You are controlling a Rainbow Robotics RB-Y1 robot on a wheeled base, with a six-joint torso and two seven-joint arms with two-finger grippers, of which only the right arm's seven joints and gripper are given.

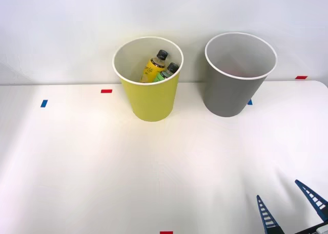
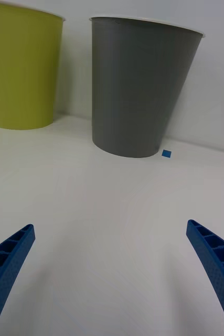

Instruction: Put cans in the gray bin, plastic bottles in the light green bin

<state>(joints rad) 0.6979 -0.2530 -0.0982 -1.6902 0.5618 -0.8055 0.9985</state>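
The light green bin (image 1: 151,98) stands at the back of the white table, left of the gray bin (image 1: 225,93). Two plastic bottles with black caps lean inside the green bin, one with a yellow label (image 1: 152,69) and one with a green label (image 1: 166,72). The cans are hidden from view. My right gripper (image 1: 278,189) hovers near the table's front right, open and holding nothing. In the right wrist view the gripper (image 2: 110,226) faces the gray bin (image 2: 138,89), well short of it, with the light green bin (image 2: 20,68) beside it.
Small tape marks lie on the table: red (image 1: 106,90), blue (image 1: 44,103), red (image 1: 301,77), blue (image 1: 249,102) by the gray bin's foot, and red (image 1: 166,232) at the front edge. A white wall rises right behind the bins.
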